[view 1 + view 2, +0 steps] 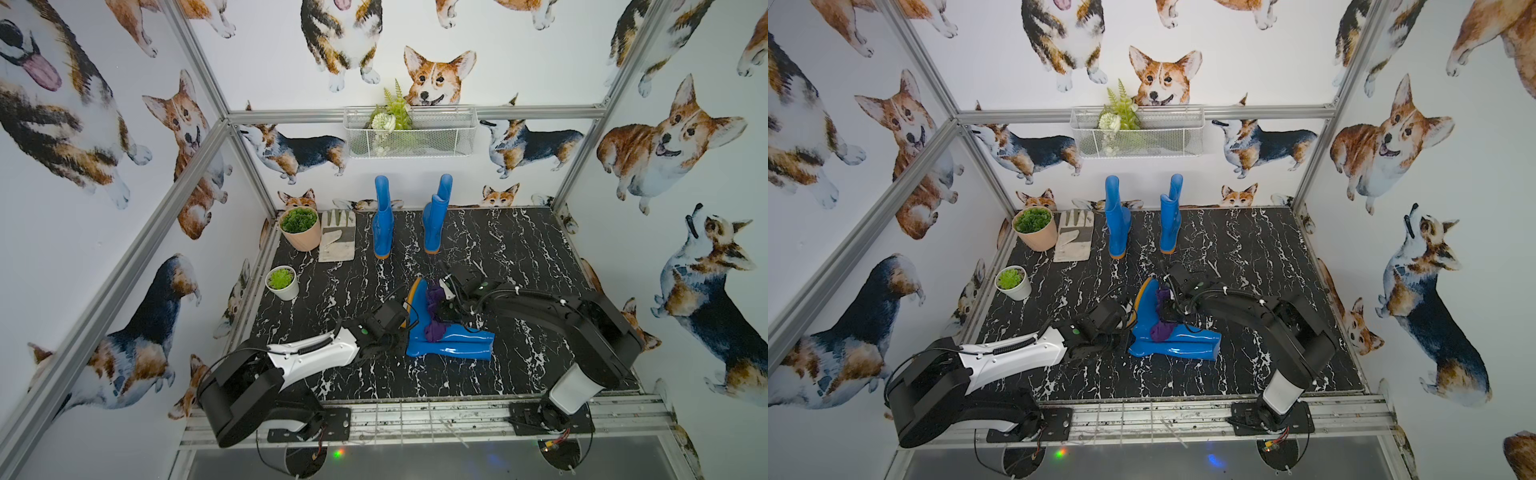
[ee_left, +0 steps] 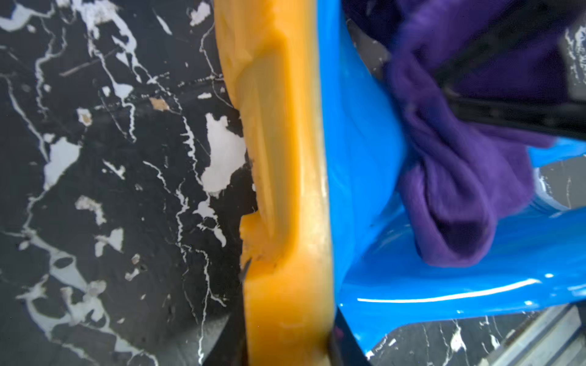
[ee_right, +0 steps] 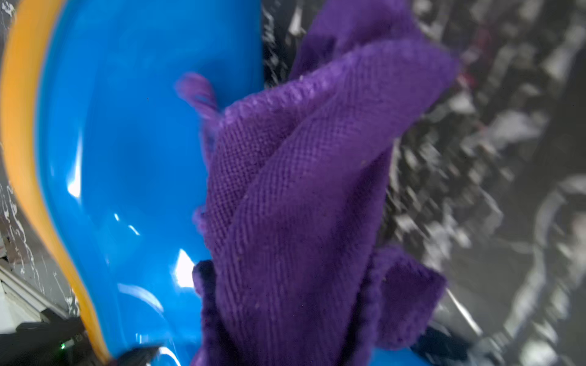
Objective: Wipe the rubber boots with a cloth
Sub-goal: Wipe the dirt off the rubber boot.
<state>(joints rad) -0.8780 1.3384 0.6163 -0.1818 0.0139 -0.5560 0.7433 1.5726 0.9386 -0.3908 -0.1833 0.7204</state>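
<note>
Boot (image 1: pixel 453 343) laid on side, sole (image 2: pixel 279 190) clamped between left gripper (image 2: pixel 282 348) jaws; cloth (image 1: pixel 434 318) pinched in closed right gripper (image 1: pixel 444 309), pressed against boot.

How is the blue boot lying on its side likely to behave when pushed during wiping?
The lying boot looks glossy with sharp highlights, so the cloth probably slides easily. Its shaft seems flattened on the table, hinting at soft, bendy rubber. It would likely skid sideways unless braced; the left gripper straddles its sole.
</note>
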